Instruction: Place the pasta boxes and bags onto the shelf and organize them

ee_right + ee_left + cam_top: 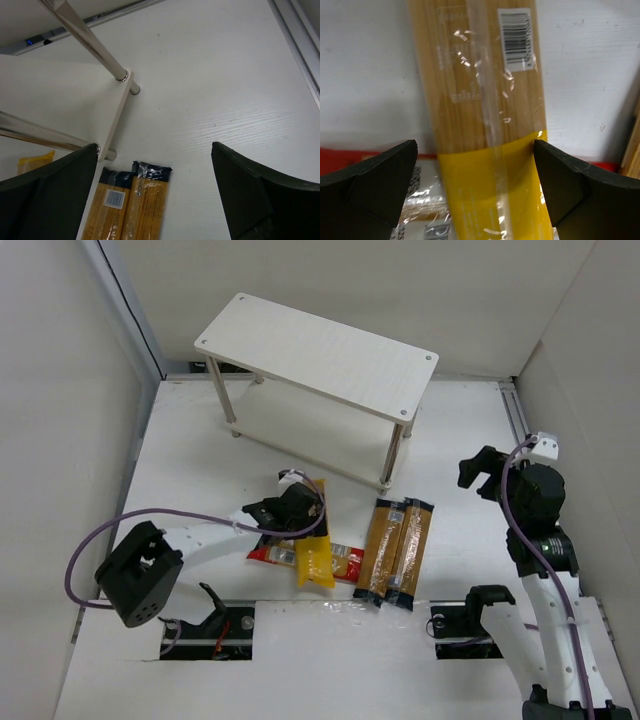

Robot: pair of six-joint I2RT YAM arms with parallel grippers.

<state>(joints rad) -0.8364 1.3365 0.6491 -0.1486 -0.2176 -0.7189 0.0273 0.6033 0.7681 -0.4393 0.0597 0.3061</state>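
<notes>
The yellow bag lies on the table, crossing over the red-and-orange box. My left gripper is low over the bag's far half. In the left wrist view it is open, with one finger on each side of the yellow bag; the right finger is at the bag's edge and the left is apart from it. The red box shows under the bag. Two clear spaghetti bags lie side by side to the right. My right gripper is raised, open and empty; below it are the clear bags. The shelf stands at the back.
The shelf's lower board and a metal leg are near my right gripper. White walls enclose the table on the left, back and right. A purple cable loops over the left arm. A rail runs along the right side.
</notes>
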